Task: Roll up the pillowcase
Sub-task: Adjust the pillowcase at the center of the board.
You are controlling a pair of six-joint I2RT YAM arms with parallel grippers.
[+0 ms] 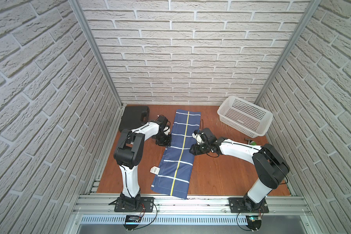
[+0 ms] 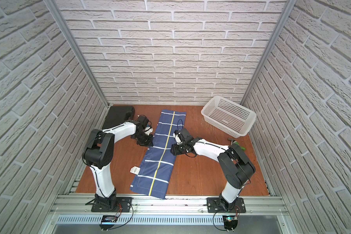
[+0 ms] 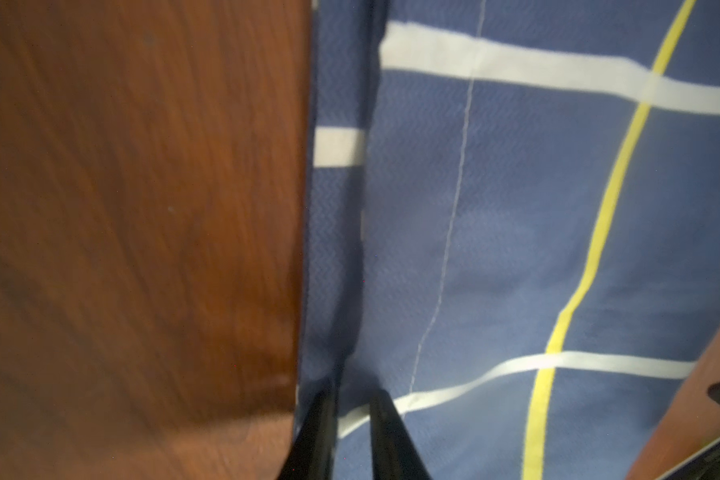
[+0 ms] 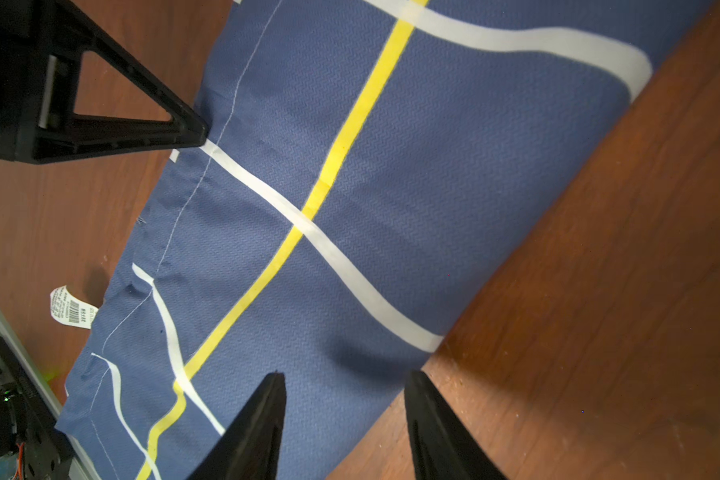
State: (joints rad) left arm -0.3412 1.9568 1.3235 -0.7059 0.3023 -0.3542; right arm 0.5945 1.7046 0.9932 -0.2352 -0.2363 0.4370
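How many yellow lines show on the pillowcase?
1: the yellow line runs lengthwise down the middle of the pillowcase, far edge to near edge. Its underside may hide more.

- Green object (image 1: pixel 252 142), well right of the pillowcase (image 1: pixel 178 154): mostly hidden behind the right arm (image 1: pixel 237 150), kind not tellable.
- Black case (image 1: pixel 133 119), left of the pillowcase: near corner covered by the left arm (image 1: pixel 148 129).
- Tag (image 1: pixel 154 169), at the pillowcase's left edge: print too small to read.

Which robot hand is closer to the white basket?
The right. The right gripper sits at the edge of the pillowcase nearest the basket; the left gripper is at the opposite edge, near the black case.
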